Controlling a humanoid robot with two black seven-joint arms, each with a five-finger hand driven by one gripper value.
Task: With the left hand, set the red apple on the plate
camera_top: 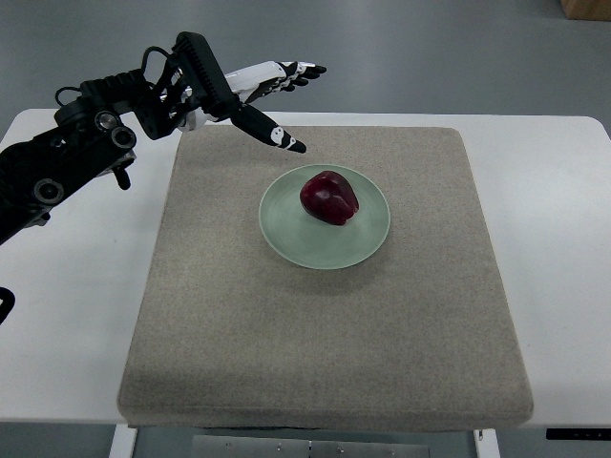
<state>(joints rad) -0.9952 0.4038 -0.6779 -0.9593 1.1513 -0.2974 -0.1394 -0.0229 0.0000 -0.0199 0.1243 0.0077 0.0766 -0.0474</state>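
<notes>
Dark red apple (329, 197) sat on pale green round plate (326, 218). Left hand (243, 91) hovered up-left, fingers (296, 73) extended, empty.

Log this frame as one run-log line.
task: apple to plate | dark red apple: resting on pale green round plate | left hand: open, empty, above mat's far-left corner | right hand: not in view

No readable text, label, brand, number or sign can be made out on anything shown.
</notes>
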